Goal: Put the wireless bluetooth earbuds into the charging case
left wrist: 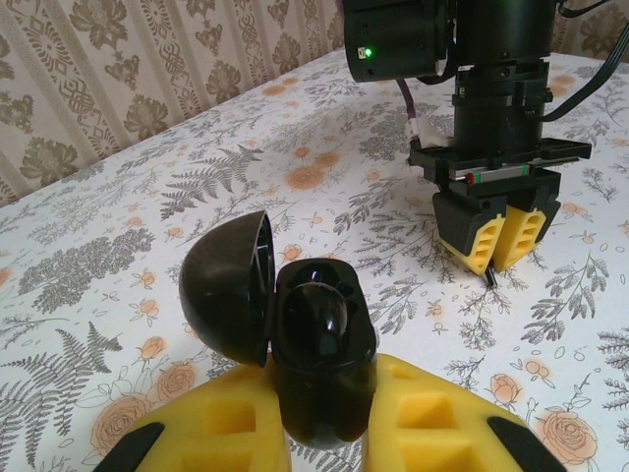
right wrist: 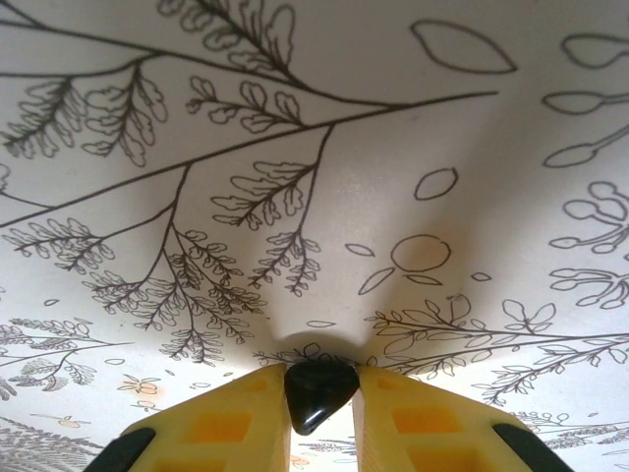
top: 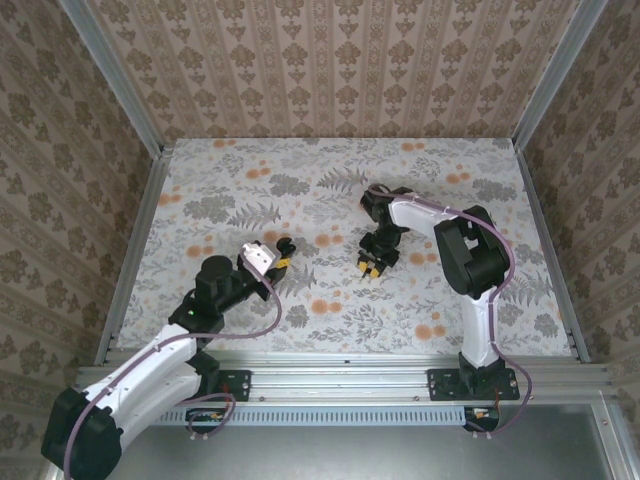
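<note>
Charging case [left wrist: 319, 364]: black and glossy, sitting upright between the left gripper's yellow fingers [left wrist: 226, 428] over the near-left part of the table. Its round lid [left wrist: 228, 287] is hanging open to the left. It is being held clear of the cloth.
Case interior: a rounded glossy shape is showing in the well; whether it is an earbud cannot be told.
Earbud [right wrist: 318, 391]: small, black and glossy, sitting between the right gripper's pads, down at the cloth near mid-table.
Surroundings: floral cloth [top: 330, 190] is covering the table; patterned wallpaper [top: 330, 70] is lining three sides; metal rails [top: 135, 240] are edging the table.
Between case and earbud: a stretch of printed cloth is lying.
Left gripper [left wrist: 322, 438]: clenching the case body from both sides.
Right gripper [right wrist: 319, 405]: grasping the earbud, its tips pressing into the cloth, which is lying flat around them.
Left arm [top: 150, 370]: reaching forward and rightward, fingers pointing toward the right gripper.
Right arm [top: 470, 260]: elbow standing high, forearm reaching leftward, wrist pointing straight down.
</note>
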